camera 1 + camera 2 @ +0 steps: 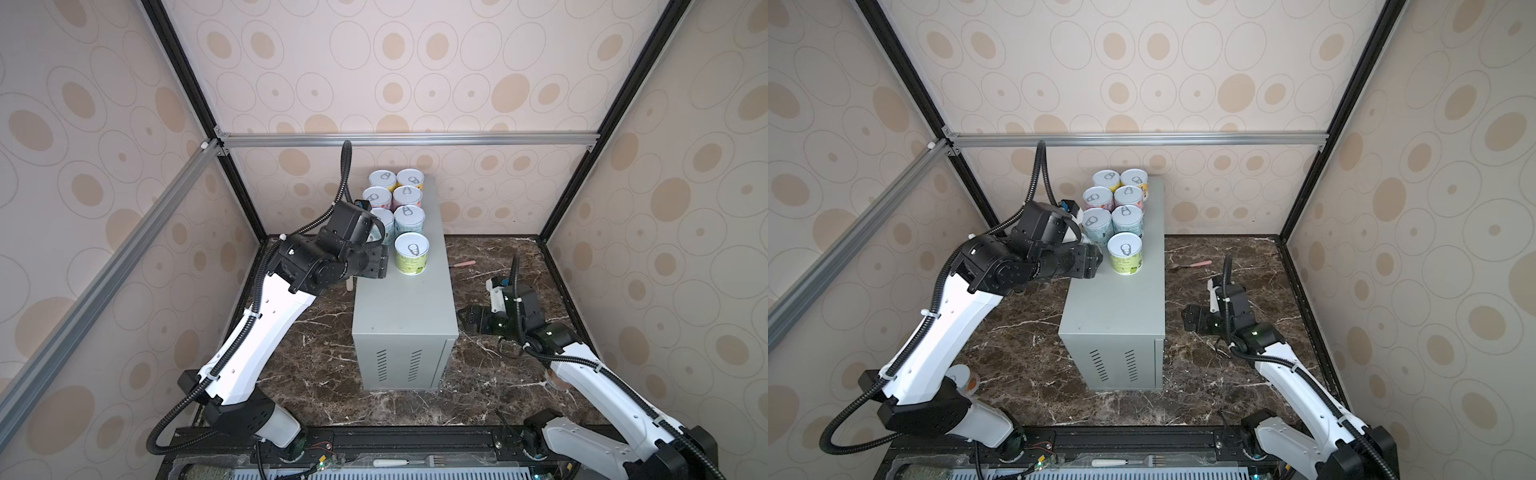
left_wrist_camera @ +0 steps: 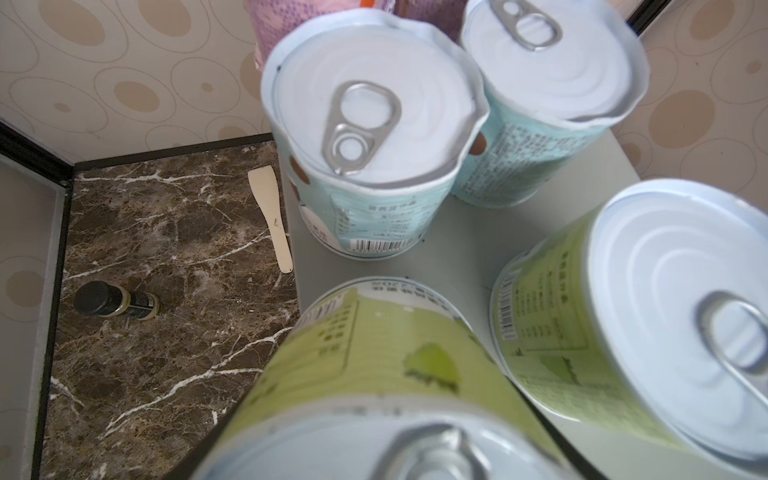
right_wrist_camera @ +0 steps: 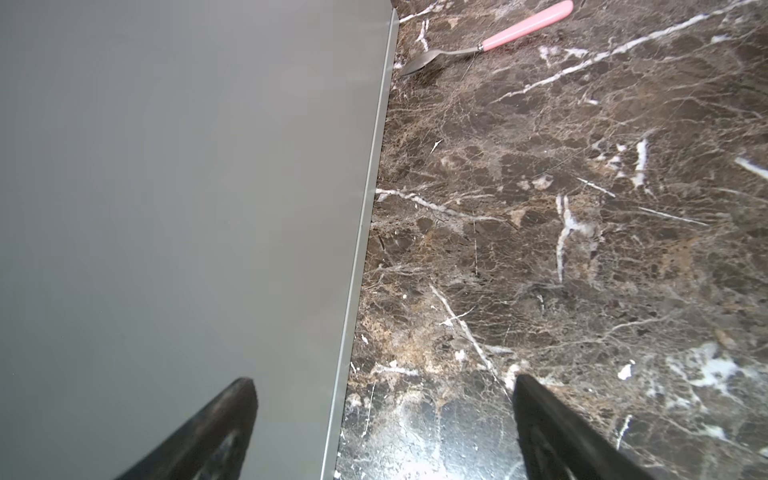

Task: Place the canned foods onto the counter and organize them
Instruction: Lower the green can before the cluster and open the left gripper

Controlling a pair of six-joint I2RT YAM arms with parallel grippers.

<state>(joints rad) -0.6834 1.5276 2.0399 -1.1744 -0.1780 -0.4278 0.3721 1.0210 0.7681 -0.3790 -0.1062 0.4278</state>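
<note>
Cans (image 1: 409, 217), short cylinders with ribbed silver pull-tab lids and pastel labels, stand upright in two rows at the far end of the counter (image 1: 405, 316), a smooth grey sheet-metal box with vent slots. Left claw (image 1: 381, 262) clamps another green-labelled can (image 2: 374, 374) at the counter's left edge, beside the front green can (image 1: 411, 253). Right claw (image 3: 382, 386) hangs released, fingers spread, beside the counter over veined brown marble (image 3: 582, 208).

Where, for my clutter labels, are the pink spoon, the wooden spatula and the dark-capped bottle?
pink spoon (image 3: 511, 32): right wrist view, on the pink handle.
wooden spatula (image 2: 275, 224): left wrist view, mid-handle.
dark-capped bottle (image 2: 120, 300): left wrist view, pale neck beside the cap.
</note>
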